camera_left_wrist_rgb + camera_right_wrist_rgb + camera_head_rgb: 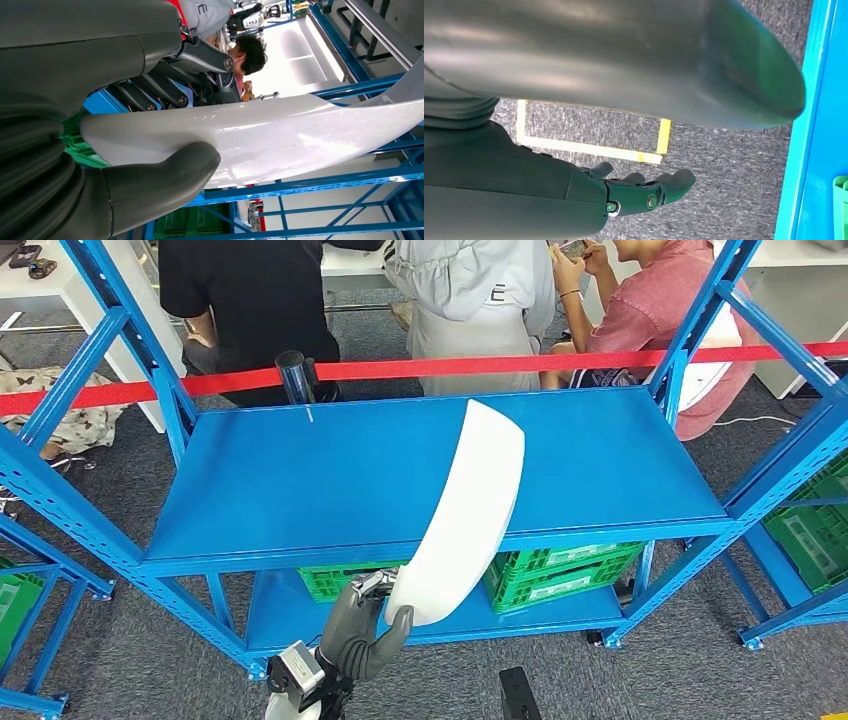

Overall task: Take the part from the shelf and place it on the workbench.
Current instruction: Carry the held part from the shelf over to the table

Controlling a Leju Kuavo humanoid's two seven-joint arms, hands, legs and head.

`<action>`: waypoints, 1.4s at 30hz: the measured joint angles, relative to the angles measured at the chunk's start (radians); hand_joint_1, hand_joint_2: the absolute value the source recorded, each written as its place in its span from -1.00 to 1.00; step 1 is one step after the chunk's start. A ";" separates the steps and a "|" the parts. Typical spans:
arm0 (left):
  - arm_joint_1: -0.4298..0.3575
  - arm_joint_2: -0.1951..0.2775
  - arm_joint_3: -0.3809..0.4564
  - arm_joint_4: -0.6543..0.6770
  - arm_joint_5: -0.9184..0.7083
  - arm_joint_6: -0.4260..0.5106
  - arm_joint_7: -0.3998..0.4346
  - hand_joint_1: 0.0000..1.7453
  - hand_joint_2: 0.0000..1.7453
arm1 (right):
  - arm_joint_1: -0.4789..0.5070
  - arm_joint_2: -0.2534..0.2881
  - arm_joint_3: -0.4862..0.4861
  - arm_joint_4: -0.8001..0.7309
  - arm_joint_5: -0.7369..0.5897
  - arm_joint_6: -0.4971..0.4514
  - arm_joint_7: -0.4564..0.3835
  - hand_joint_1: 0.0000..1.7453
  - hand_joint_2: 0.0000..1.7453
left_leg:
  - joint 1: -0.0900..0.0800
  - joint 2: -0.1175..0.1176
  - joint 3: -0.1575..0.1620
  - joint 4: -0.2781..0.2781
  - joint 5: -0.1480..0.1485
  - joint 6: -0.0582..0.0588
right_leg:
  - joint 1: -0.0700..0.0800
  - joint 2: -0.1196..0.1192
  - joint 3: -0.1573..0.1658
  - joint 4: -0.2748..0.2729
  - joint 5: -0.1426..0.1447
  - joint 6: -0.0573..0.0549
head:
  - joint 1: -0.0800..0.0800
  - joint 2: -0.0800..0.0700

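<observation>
At seven o'clock in the head view, one left hand [365,632] of grey rubbery cover and dark fingers rises from the lower edge and grips the bottom end of the task's thing, a single long curved white glossy plastic panel [465,515]. The panel slants up from that grip toward one o'clock, its upper end hanging over the top board of the blue metal shelf rack [300,480]; whether it touches the board I cannot tell. In the left wrist view the thick grey thumb [165,182] presses one face of the panel [280,140] while the dark fingers [160,92] close on the opposite face, so the part is clamped between them. Its surface is smooth, shiny and gently bowed, wider in the middle, rounded at the held end.

Below the top board, on the lower board, sit several green slatted plastic crates [560,575]. One red barrier tape [500,367] runs across behind the rack, at twelve o'clock, and three people [470,300] are beyond it.

The right wrist view shows the right hand [644,192] holding nothing, fingers loosely extended and slightly apart, above grey carpet marked with yellow floor tape [589,149].
</observation>
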 joint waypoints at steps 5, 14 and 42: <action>-0.008 0.000 0.000 0.013 0.002 0.000 -0.001 1.00 1.00 | -0.003 0.000 0.001 0.000 0.006 0.005 -0.007 -1.00 -1.00 | 0.000 0.000 -0.002 0.002 0.000 0.000 | 0.000 0.000 -0.002 0.002 0.000 0.000 | 0.000 0.000; -0.063 -0.006 0.033 0.073 0.050 -0.001 0.000 1.00 1.00 | -0.026 -0.003 0.001 0.000 0.004 0.018 0.009 -1.00 -1.00 | 0.000 0.000 -0.012 0.013 -0.001 0.000 | 0.000 0.000 -0.013 0.014 -0.001 0.000 | 0.000 0.000; -0.160 -0.031 0.147 0.325 0.052 0.067 -0.005 1.00 1.00 | -0.173 0.067 0.166 -0.146 -0.344 0.214 -0.275 -1.00 -1.00 | -0.001 0.000 -0.023 0.019 0.001 -0.001 | -0.002 0.000 -0.025 0.022 -0.001 -0.001 | 0.000 0.000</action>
